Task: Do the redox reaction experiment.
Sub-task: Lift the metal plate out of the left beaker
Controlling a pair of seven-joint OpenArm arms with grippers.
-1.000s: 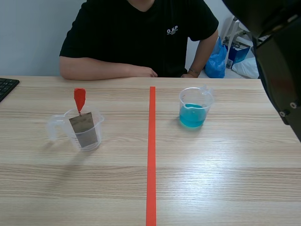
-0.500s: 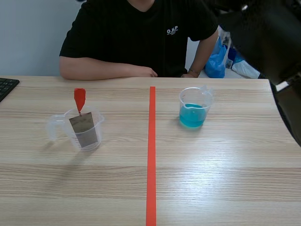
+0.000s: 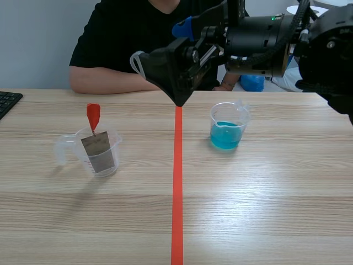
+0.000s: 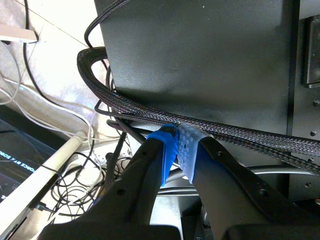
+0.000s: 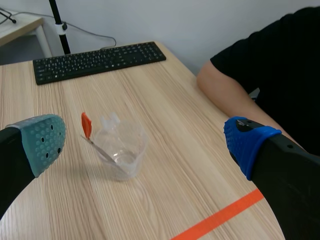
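A clear beaker (image 3: 96,152) left of the tape line holds a grey metal strip (image 3: 99,153) hung from a red clip (image 3: 93,116). A second clear beaker (image 3: 228,126) right of the line holds blue liquid (image 3: 225,135). My right gripper (image 3: 162,47) hangs open high above the table's middle, pointing left, with nothing in it. In the right wrist view the strip beaker (image 5: 120,150) and red clip (image 5: 86,125) lie ahead of and below the open right gripper (image 5: 142,142). My left gripper (image 4: 177,150) is shut on nothing, facing cables off the table.
A person in a black shirt (image 3: 165,38) sits across the table, forearm (image 3: 118,84) resting on its far edge. A black keyboard (image 3: 8,102) lies at the far left, also seen beyond the beaker as the keyboard (image 5: 95,60). An orange tape line (image 3: 177,182) divides the table.
My right arm has swung in from the right edge across the top toward the left, and its gripper has opened. The beakers have not moved.
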